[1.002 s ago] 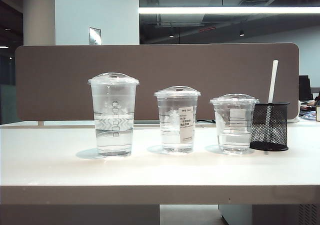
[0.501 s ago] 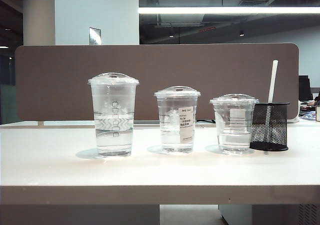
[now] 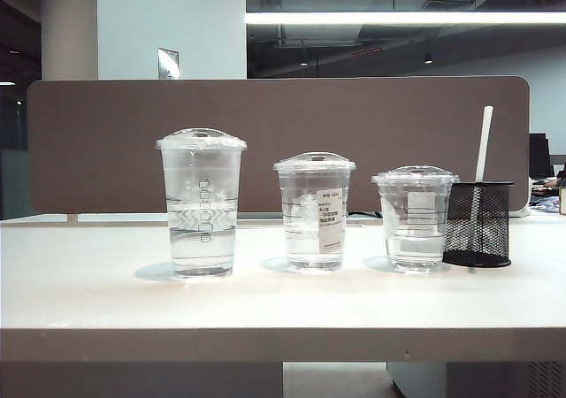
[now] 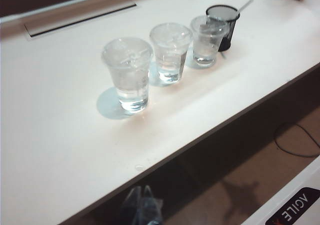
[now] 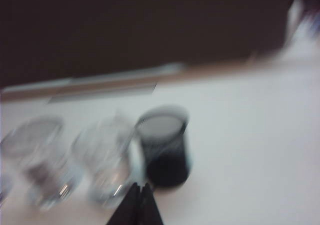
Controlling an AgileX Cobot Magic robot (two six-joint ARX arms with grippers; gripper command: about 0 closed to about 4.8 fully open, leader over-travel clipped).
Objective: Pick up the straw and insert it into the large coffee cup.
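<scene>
The straw point(image 3: 482, 141) is long, thin and white, and it stands leaning in a black mesh holder point(image 3: 478, 224) at the right end of the row. The large coffee cup point(image 3: 202, 203), tallest, with a domed lid and a printed column of squares, stands at the left end. In the left wrist view the large coffee cup point(image 4: 127, 70) is nearest and the straw point(image 4: 245, 5) farthest. My left gripper point(image 4: 141, 188) hangs shut and empty off the table's front edge. My right gripper point(image 5: 140, 185) is shut and empty, close to the blurred mesh holder point(image 5: 164, 147). Neither gripper shows in the exterior view.
A medium clear cup with a white label point(image 3: 313, 210) and the shortest clear cup point(image 3: 414, 217) stand between the large cup and the holder. A brown partition point(image 3: 265, 141) runs behind the white table point(image 3: 283, 305). A cable slot point(image 4: 80, 20) lies at the table's back.
</scene>
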